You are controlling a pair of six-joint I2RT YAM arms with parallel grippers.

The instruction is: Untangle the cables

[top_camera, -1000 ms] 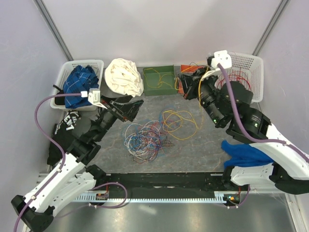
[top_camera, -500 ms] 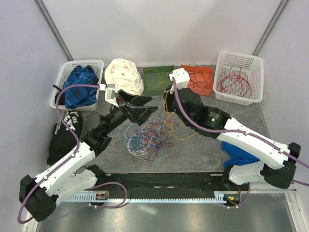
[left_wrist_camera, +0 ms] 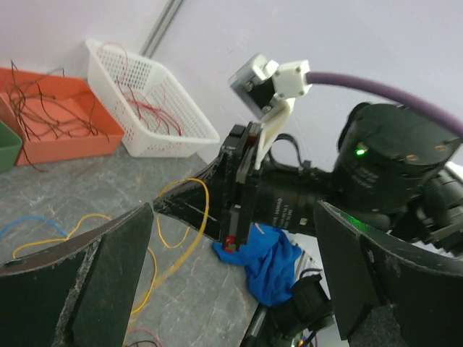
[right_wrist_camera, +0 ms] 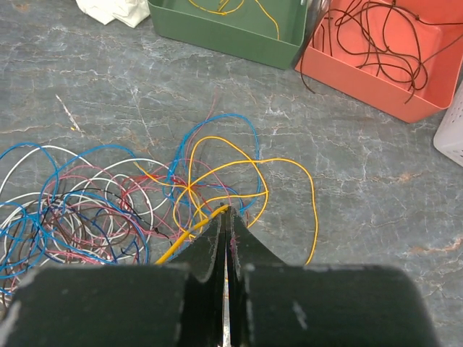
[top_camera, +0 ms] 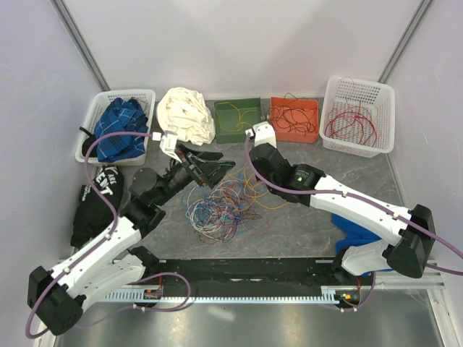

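Tangle of cables (top_camera: 217, 206) mid-worktop, mostly unsorted (a few strands already in green bin (top_camera: 237, 119), orange bin (top_camera: 295, 119) and white basket (top_camera: 359, 116) along far edge). Pinched tight on yellow cable (right_wrist_camera: 239, 163), right gripper (right_wrist_camera: 226, 217); spread wide, empty, above the heap, left gripper (top_camera: 217, 160).

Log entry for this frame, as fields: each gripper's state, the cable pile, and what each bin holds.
left gripper: open, holding nothing, at the far side of the tangle
right gripper: shut on yellow cable at the tangle's right side
tangle: blue, white, red and yellow loops, not separated
green bin: yellow wire inside
orange bin: dark wires inside
white basket: red wires inside
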